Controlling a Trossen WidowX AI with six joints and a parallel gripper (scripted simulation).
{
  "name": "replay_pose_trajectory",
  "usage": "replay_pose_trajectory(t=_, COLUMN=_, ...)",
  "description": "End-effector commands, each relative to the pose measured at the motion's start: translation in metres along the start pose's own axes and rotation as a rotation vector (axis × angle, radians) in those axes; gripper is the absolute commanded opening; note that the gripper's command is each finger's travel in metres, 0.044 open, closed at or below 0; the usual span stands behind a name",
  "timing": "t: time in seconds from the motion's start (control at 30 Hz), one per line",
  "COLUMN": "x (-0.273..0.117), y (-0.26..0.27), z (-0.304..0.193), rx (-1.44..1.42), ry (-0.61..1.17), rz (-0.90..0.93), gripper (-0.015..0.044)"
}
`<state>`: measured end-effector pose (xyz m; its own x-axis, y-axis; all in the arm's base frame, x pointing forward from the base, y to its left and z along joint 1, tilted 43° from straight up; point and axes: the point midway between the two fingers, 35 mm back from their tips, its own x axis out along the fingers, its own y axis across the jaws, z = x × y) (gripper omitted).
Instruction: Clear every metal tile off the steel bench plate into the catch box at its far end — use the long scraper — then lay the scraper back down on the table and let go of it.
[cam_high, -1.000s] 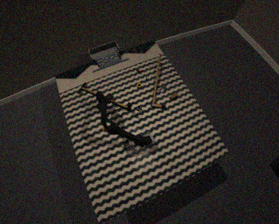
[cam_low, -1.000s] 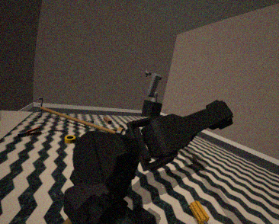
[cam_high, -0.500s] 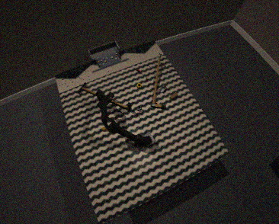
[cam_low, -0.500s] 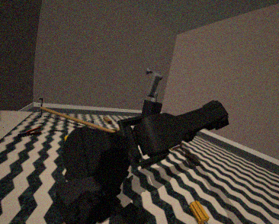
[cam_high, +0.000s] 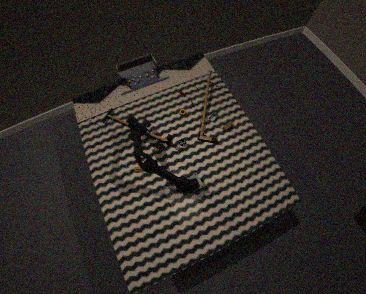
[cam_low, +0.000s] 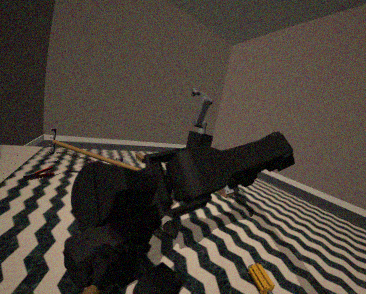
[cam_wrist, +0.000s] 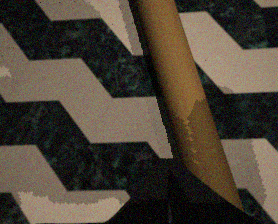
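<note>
A long wooden-handled scraper (cam_high: 138, 129) lies slanted on the zigzag table top, left of centre; it also shows in the exterior view (cam_low: 95, 156). My gripper (cam_high: 134, 123) is low over its handle, at the end of the dark arm (cam_low: 200, 170). In the wrist view the handle (cam_wrist: 182, 100) runs past the right side of my closed fingers, not between them. The pale speckled bench plate (cam_high: 150, 90) lies along the far edge, with the grey catch box (cam_high: 137, 70) behind it. Small specks show in the box, too small to name.
A second long wooden-handled tool (cam_high: 204, 107) lies right of centre. Small loose items are scattered about: a yellow ring (cam_high: 182, 111), a dark ring (cam_high: 182, 143), yellow blocks (cam_high: 227, 126) (cam_low: 261, 277), and a red piece (cam_high: 182, 93). The arm's base (cam_high: 189, 184) stands mid-table.
</note>
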<state>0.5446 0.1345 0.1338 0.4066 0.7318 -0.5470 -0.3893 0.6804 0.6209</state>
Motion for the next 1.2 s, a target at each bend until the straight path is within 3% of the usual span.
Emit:
replay_pose_trajectory(t=0.0, x=0.001, y=-0.006, z=0.003, rx=-0.006, ry=-0.003, rz=-0.001, gripper=0.0000)
replay_pose_trajectory(t=1.17, x=0.005, y=-0.040, z=0.009, rx=-0.006, ry=-0.004, rz=-0.001, gripper=0.0000)
